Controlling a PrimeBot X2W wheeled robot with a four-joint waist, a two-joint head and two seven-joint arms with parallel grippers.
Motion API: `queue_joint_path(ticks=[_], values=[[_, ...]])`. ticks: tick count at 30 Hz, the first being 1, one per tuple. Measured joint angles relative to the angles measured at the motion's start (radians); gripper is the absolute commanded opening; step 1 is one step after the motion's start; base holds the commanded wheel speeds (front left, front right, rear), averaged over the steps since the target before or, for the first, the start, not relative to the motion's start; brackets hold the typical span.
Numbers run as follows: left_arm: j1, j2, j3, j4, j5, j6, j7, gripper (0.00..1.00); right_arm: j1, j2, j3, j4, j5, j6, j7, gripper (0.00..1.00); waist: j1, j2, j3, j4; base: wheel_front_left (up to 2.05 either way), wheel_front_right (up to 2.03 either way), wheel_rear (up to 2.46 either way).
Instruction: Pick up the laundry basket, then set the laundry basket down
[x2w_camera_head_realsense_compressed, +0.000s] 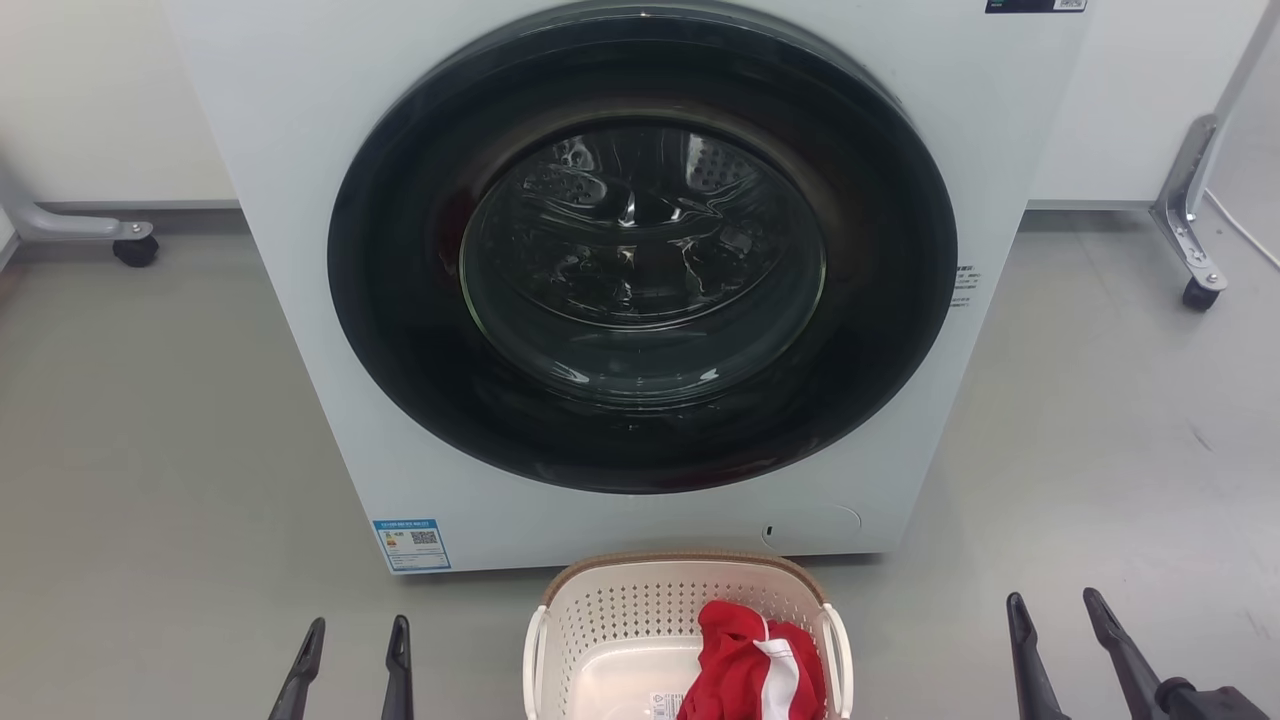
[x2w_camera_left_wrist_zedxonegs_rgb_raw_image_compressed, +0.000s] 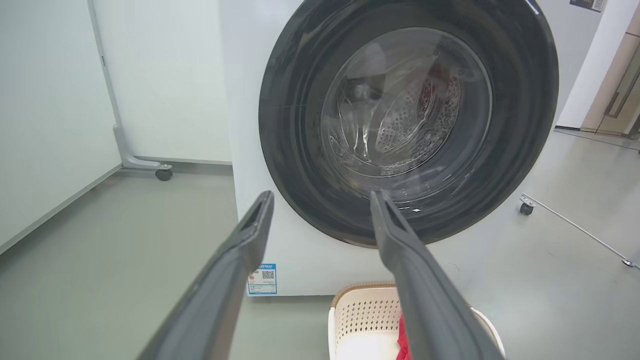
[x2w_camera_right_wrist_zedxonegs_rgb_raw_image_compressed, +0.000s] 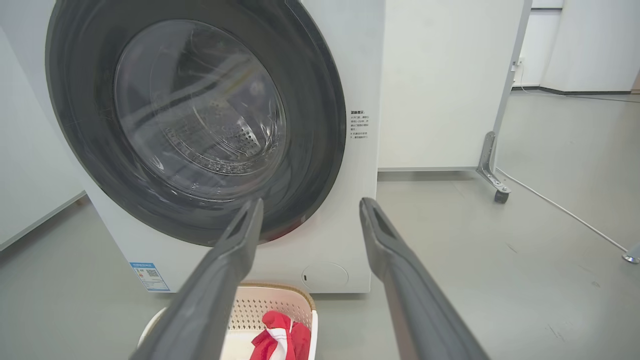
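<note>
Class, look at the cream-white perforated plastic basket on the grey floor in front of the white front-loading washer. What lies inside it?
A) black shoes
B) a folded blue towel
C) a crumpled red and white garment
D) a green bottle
C: the head view shows a crumpled red and white garment lying in the right part of the cream-white perforated plastic basket.

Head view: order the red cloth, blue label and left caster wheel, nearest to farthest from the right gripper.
1. Red cloth, in the laundry basket.
2. Blue label, low on the washer front.
3. Left caster wheel, far back-left.
</note>
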Motion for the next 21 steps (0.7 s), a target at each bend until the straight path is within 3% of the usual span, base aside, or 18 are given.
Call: queue_joint_path(ticks=[21], values=[[0.044,-0.041,0.058,-0.059,0.060,0.000,0.108,1.00,0.038,0.000,-0.044,-0.062,-0.027,-0.009,0.014,1.00,0.0000,0.0000,0.010,0.004,0.00,0.00,0.00]])
